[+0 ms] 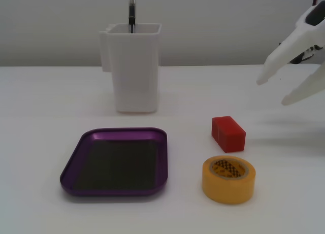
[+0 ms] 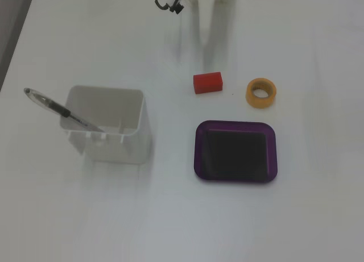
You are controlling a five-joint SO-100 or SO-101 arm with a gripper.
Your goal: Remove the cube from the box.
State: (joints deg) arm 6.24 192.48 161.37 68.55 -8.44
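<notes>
And here is the cube (image 1: 228, 134), sitting flat on the bare worktop (image 1: 45, 102), clear of the box (image 1: 71, 165) and resting just behind the yellow tape roll (image 1: 228, 179). The box lies empty, its dark floor showing nothing inside, so by the look of it the removal itself is done. In the view from above, the cube (image 2: 207, 82) sits between the arm's base and the purple box (image 2: 272, 159), with the tape roll (image 2: 261, 93) off to its right, apart from both.

The pincer (image 1: 282, 89) hangs in the air at the right edge, above and beyond the cube, its two white fingers spread wide with nothing between them. That reads as a release posture: open, lifted, touching nothing.

The tall white container (image 2: 108, 131) stands well off, a pen (image 2: 62, 111) leaning in it, no part of this play.
</notes>
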